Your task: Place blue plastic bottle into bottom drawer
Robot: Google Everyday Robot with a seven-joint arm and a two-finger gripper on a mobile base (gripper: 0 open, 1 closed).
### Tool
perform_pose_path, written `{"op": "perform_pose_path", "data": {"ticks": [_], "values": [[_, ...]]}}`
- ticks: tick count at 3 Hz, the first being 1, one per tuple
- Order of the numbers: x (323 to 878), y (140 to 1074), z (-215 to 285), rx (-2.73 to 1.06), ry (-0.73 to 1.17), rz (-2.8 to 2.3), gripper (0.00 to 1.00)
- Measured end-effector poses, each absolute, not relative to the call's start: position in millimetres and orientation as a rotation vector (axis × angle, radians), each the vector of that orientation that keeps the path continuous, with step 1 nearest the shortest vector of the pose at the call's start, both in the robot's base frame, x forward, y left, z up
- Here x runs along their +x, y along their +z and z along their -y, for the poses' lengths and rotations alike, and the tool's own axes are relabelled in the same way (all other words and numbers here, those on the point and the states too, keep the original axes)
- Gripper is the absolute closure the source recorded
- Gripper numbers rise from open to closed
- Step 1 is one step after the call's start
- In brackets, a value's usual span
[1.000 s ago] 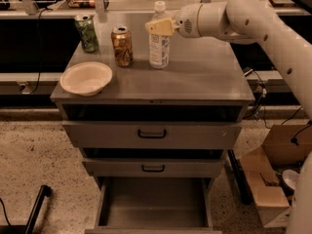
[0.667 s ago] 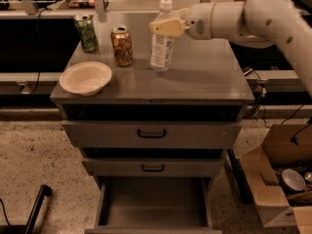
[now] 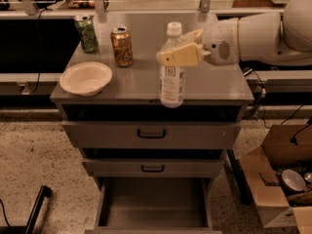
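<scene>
The cabinet point(image 3: 219, 84) is seen closely from above its near side, the gripper point(image 3: 170, 51) clasped on the blue plastic bottle point(image 3: 171, 86) over its top

No words or numbers can be read. The blue plastic bottle point(image 3: 171, 79), mid-frame, has a white-blue label with a small dark mark, illegible. The green can point(image 3: 87, 33) and orange-gold can point(image 3: 122, 47), upper left, show only blurred print. The gripper point(image 3: 176, 54) clasps the bottle's upper part.

Speckled floor point(image 3: 34, 150), cardboard box point(image 3: 265, 179) beside grey cabinet point(image 3: 214, 82).
</scene>
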State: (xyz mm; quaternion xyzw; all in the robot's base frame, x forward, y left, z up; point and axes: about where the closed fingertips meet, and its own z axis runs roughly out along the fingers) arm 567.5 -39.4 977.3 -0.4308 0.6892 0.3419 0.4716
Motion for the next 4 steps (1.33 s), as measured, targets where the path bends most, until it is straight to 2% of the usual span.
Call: {"op": "perform_pose_path", "data": {"ticks": [1, 3, 4], "values": [[510, 938, 38, -1.126, 0.868, -1.717, 1.0], [508, 896, 46, -1.14, 0.836, -1.704, 1.0], [504, 834, 54, -1.101, 0.88, -1.647, 1.0]]}}
